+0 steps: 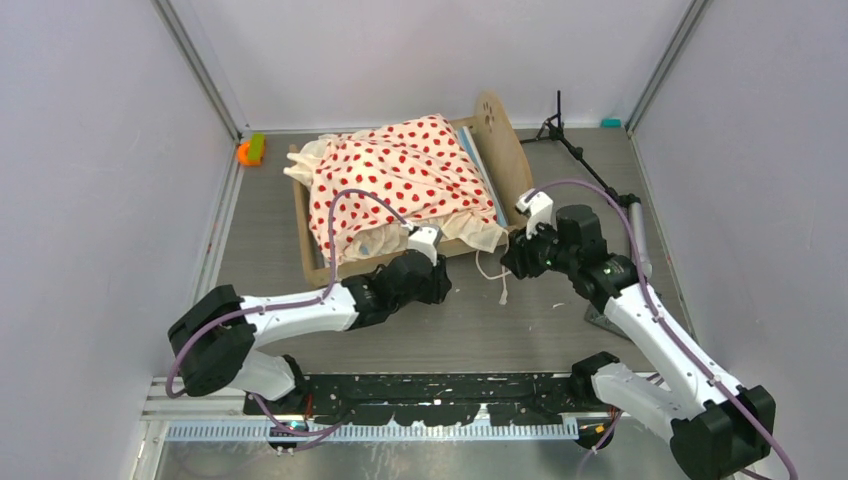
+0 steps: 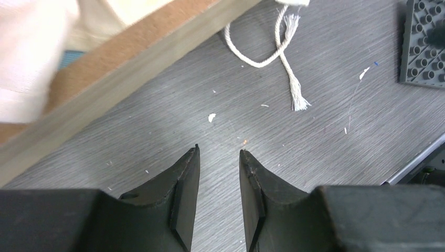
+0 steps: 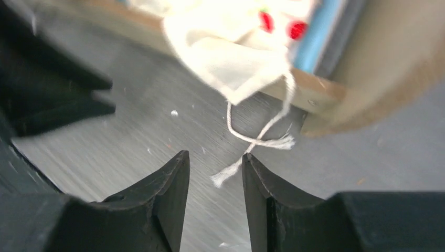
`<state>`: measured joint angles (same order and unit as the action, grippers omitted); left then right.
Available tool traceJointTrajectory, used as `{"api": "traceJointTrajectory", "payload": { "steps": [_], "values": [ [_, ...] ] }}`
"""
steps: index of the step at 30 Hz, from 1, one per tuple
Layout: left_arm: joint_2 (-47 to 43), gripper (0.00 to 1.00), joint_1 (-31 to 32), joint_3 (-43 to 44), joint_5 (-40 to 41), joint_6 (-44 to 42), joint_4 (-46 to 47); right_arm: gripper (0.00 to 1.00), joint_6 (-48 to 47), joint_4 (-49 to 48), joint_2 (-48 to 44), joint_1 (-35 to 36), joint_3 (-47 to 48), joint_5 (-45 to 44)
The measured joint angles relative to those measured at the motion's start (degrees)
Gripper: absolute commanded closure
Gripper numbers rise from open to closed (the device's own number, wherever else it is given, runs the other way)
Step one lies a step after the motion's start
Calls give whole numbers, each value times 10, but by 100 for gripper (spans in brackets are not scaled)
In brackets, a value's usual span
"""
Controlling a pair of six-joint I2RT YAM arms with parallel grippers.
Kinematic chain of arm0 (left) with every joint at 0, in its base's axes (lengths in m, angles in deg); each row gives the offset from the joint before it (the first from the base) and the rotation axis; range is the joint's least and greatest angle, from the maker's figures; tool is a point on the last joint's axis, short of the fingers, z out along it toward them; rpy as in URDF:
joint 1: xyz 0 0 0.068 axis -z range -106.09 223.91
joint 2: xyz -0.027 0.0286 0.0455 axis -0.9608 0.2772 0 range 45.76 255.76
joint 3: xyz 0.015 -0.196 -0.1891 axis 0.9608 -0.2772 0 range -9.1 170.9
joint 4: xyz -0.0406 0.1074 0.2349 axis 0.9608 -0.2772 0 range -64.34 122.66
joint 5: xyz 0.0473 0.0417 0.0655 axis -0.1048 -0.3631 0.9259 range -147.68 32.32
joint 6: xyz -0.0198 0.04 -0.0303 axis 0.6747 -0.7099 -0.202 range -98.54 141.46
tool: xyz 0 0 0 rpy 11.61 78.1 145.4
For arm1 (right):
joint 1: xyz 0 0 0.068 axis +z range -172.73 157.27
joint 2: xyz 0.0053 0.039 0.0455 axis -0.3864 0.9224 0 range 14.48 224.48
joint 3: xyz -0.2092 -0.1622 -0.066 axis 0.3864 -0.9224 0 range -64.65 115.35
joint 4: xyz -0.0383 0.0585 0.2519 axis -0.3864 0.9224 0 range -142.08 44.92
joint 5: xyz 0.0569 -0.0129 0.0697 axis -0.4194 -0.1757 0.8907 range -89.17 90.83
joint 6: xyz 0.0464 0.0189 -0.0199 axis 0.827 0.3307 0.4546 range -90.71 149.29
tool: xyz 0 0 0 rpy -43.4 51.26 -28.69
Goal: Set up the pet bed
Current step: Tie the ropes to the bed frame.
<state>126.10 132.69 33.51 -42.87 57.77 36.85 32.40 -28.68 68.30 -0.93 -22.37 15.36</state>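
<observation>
Hovering: left gripper [image 2: 219, 155] and right gripper [image 3: 215, 157], left low over the grey table [image 1: 560, 330], right well above it, off the near side of the pet bed [image 1: 400, 190]
Left claw: narrow gap between fingers, nothing in it, bare table under the tips
Right claw: narrow gap as well, nothing clamped; frayed end of the cord [image 3: 246, 139] on the table well below the tips
Pet bed: mid-table toward the back wall, sitting skewed to the table edges
Bedding [image 1: 420, 150]: cream with red dots, heaped and bunched over the frame, ruffle spilling over the near rail and the back-left corner
Mattress [image 1: 482, 172]: blue-white edge showing along the right side, next to the end board
End board [image 1: 497, 140]: round, light wood, upright at the right end
Near rail [image 2: 131, 58]: near the left fingers, not touching
Cord path: white, down from the bedding's hanging corner, looped on the table between the two grippers
Other: dark studded mat [image 2: 422, 47] right of the cord; black tripod stand [image 1: 560, 125] back right; orange-green item [image 1: 250, 150] back left
</observation>
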Motion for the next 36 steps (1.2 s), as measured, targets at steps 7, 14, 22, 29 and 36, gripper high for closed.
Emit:
{"api": "traceJointTrajectory", "payload": {
  "steps": [7,14,22,29,36],
  "values": [
    [-12,65,-26,-9,-19,-6,-3,54,-522,214,100,4,125,126],
    [-33,65,-45,-26,-33,-9,-5,53,-793,356,237,4,189,124],
    [-83,63,-99,-96,-49,12,16,60,-904,365,232,27,139,97],
    [-97,63,-117,-120,-65,24,31,59,-977,352,299,68,149,59],
    [-113,63,-124,-125,-76,24,36,59,-1037,353,365,92,173,3]
  ]
}}
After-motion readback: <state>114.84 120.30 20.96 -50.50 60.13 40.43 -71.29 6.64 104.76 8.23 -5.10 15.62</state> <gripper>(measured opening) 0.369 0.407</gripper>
